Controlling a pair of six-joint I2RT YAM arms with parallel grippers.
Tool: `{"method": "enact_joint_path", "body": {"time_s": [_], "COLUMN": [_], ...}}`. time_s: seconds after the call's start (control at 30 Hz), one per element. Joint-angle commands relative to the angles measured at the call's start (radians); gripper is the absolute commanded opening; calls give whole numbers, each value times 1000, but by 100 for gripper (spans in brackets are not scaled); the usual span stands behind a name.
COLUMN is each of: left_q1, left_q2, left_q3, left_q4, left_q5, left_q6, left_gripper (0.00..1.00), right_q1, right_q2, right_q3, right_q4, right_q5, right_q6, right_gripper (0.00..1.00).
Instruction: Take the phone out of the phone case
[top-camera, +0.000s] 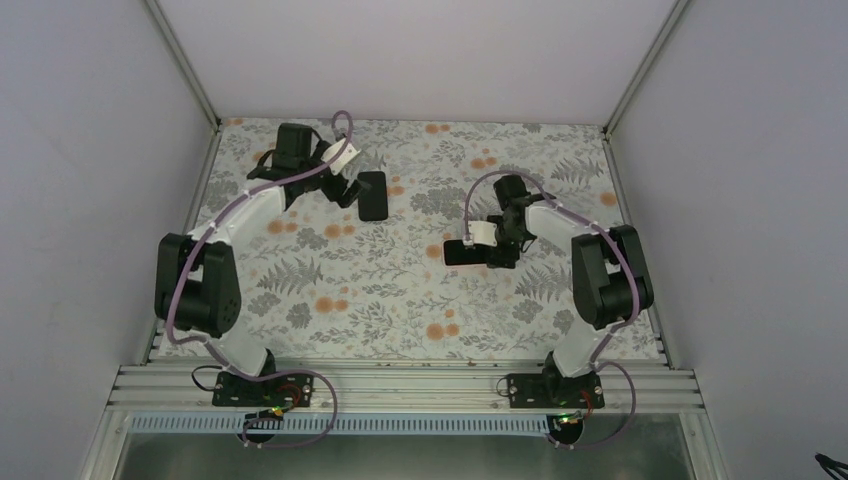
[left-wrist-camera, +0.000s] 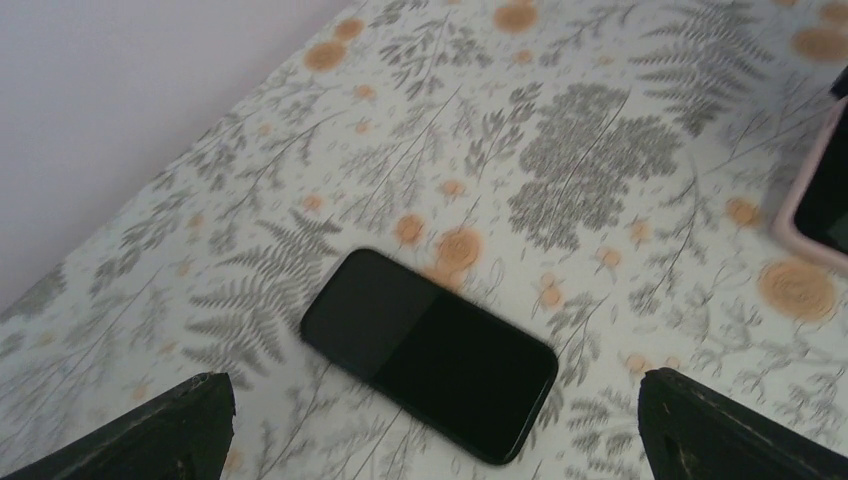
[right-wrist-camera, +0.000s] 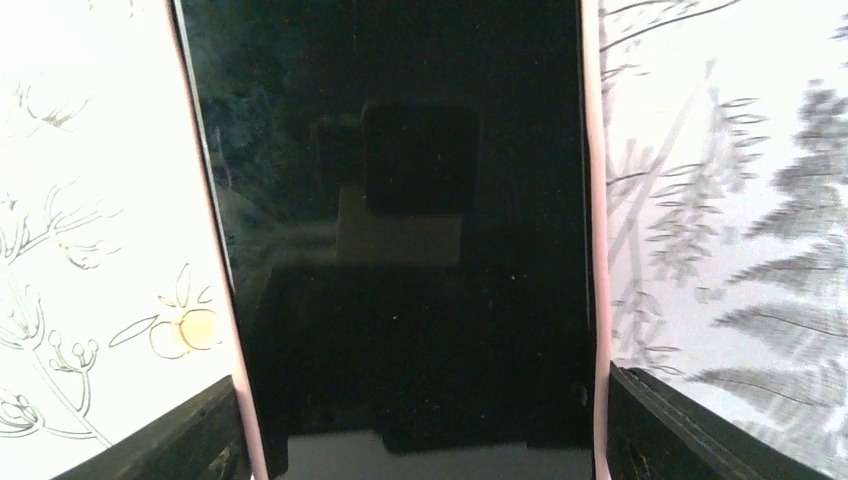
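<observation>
A bare black phone (top-camera: 372, 195) lies flat on the flowered table at the back, left of centre. It also shows in the left wrist view (left-wrist-camera: 430, 352). My left gripper (top-camera: 343, 190) is open and empty just left of the phone and apart from it; in the left wrist view (left-wrist-camera: 432, 400) its fingertips (left-wrist-camera: 190, 420) stand wide on either side. My right gripper (top-camera: 497, 252) is shut on the pink-rimmed phone case (top-camera: 456, 252), which sticks out to the left. In the right wrist view (right-wrist-camera: 420, 410) the fingers press both long pink edges of the case (right-wrist-camera: 400, 200), whose inside looks dark and glossy.
The flowered table cover (top-camera: 400, 290) is walled by white panels on the left, back and right. A metal rail (top-camera: 400, 385) runs along the near edge by the arm bases. The pink case's corner shows at the right edge of the left wrist view (left-wrist-camera: 815, 190).
</observation>
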Motion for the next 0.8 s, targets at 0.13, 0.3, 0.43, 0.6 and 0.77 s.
{"method": "enact_joint_path", "body": {"time_s": [0.13, 0.3, 0.43, 0.6, 0.77], "left_q1": [-47, -63, -69, -86, -98], "left_q2": [199, 283, 316, 355, 373], "left_q3": [251, 327, 351, 357, 366], "left_q4": [-154, -214, -229, -226, -241], "left_q5": [311, 420, 463, 502, 505], "left_q6": [-154, -220, -245, -269, -259], "left_gripper": [100, 100, 100, 100, 100], "right_q1": [-6, -5, -5, -5, -8], "right_q2": [-87, -145, -183, -211, -184], "right_q3": [52, 42, 30, 29, 16], "right_q4": [125, 156, 160, 149, 112], "right_q5": [-68, -78, -87, -105, -104], "right_q6": [142, 174, 179, 183, 174], "right_gripper": [73, 73, 73, 72, 71]}}
